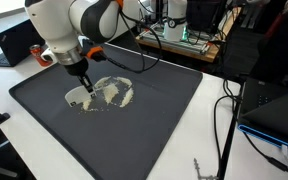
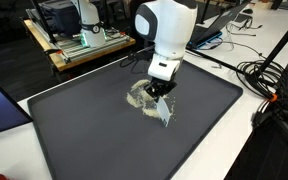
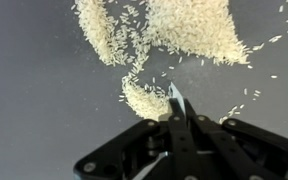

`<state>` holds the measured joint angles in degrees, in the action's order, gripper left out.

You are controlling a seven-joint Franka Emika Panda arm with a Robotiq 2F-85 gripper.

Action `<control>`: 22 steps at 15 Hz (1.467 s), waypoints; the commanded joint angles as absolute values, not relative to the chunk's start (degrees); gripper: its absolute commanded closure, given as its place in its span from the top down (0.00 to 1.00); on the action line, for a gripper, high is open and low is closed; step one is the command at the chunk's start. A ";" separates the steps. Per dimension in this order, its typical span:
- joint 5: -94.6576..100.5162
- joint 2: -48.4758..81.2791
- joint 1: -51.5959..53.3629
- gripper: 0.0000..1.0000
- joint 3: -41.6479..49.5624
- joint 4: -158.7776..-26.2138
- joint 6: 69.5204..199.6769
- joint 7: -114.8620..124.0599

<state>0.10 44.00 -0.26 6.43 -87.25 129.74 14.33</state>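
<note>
On the dark mat (image 1: 164, 130) that covers the white surface (image 1: 212, 140), the pincer (image 1: 85, 83) stands tips-down among spilled rice (image 1: 112, 93). Its fingers are pressed together. The wrist view shows them meeting in one narrow point (image 3: 176, 105), with a pale sliver at the very tip. That sliver is a thin thing pinched there.

A small clump of rice (image 3: 144, 98) lies just beside the tip, at about ten o'clock from it. The wider scatter (image 3: 184, 25) spreads from eleven to one o'clock, a little apart from the clump.

In an exterior view the rice (image 2: 144, 97) sits near the middle of the mat (image 2: 84, 130), right under the pincer (image 2: 160, 92). A laptop (image 1: 14, 42) rests off the mat at ten o'clock, and cables (image 2: 269, 75) trail beside it at three o'clock.
</note>
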 commanded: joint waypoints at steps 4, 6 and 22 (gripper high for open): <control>-1.45 45.25 -3.06 0.01 5.26 -86.44 128.50 11.58; -1.01 45.09 -3.07 0.01 5.45 -86.42 128.07 11.02; -0.09 43.73 -4.81 0.01 5.80 -87.03 124.96 5.07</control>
